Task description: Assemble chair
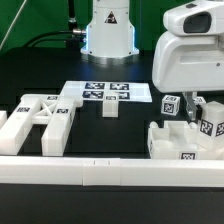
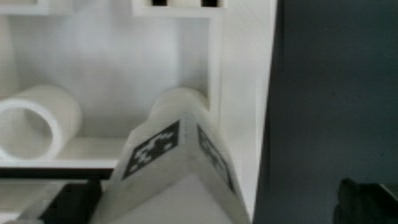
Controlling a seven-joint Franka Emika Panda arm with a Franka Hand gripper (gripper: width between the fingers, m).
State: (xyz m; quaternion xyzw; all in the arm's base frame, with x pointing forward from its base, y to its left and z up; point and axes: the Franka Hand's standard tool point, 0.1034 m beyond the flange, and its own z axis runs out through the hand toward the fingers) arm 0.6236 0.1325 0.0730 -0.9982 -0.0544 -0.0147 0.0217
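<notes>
While the X-braced side frame lies untouched on the desk to the exterior view's left of the marker board, the arm hangs over a cluster of chair parts to the exterior view's right of that board, on its camera side.

The jaws stand apart. In the wrist view one dark fingertip shows at one edge and the other fingertip at the opposite edge. There is clear space between only the right one and the part in the middle, so nothing is clamped.

That part is a small tagged block, tilted, with its tag on a slanted face. In the exterior view it is most likely the tagged block just below the jaws, resting on or against a chunky white base part.

The block lies directly under the jaws, between the fingertips. Its longer side seems to run crosswise to the line joining them, so I judge that a straight descent and a close would take it across its narrow width. A rounded white piece sits close beside the block and could be nudged. A small loose cube rests just in front of the marker board, well away from the jaws.
</notes>
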